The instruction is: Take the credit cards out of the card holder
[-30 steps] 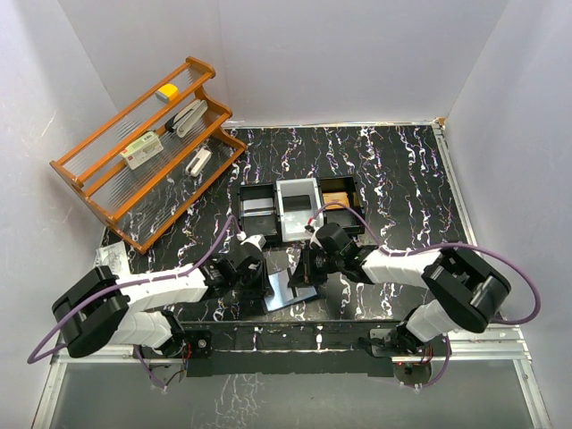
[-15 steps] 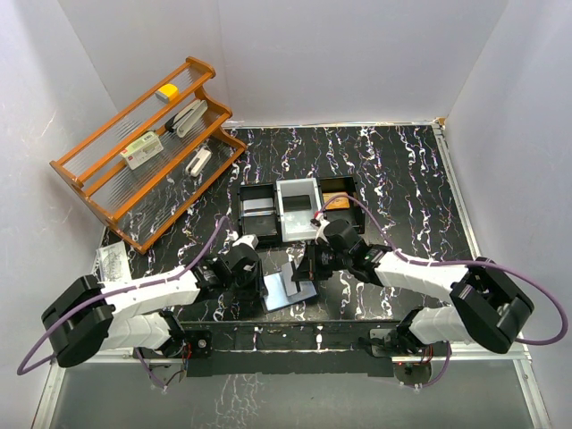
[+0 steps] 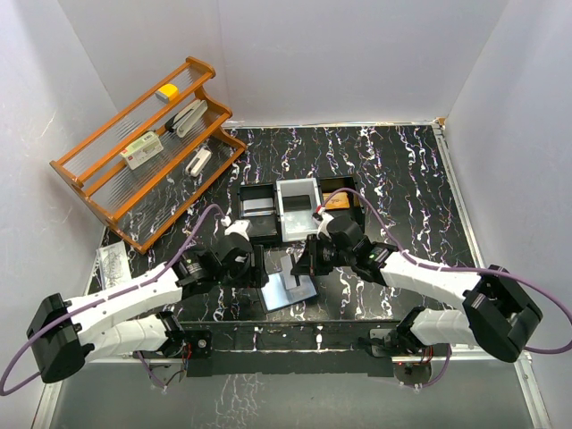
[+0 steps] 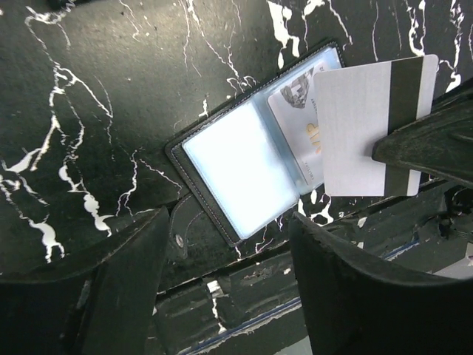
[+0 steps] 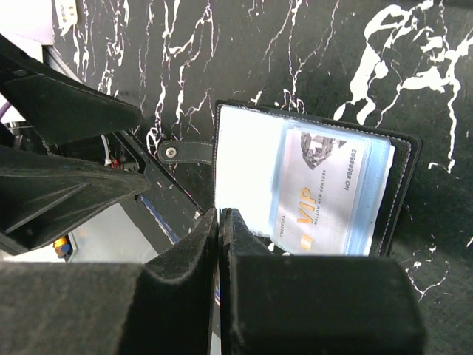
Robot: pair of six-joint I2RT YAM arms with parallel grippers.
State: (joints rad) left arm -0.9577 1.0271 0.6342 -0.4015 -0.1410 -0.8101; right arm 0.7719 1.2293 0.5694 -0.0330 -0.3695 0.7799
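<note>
The small, flat, black card holder is lying open on the shiny black table with white streaks. It is sitting near the front edge, between the two arms. Its light blue-grey inside is facing up. One clear pocket is looking bare. In the other pocket, a pale card with gold VIP letters is sitting. A little black strap with a round snap is sticking out from one side of the holder.

The left pincer is hanging just over the holder. Its two black fingers are standing wide apart, and nothing is sitting between them.

The right pincer is squeezing tight. It is pinching a white plastic card with a dark stripe by one edge. This card is floating just above the pocket with the VIP card. I cannot tell if the two cards are touching.

Behind the holder, a black tray with three boxes is resting on the table. At the far left corner, a brown wooden rack with small things on its shelves is standing.
</note>
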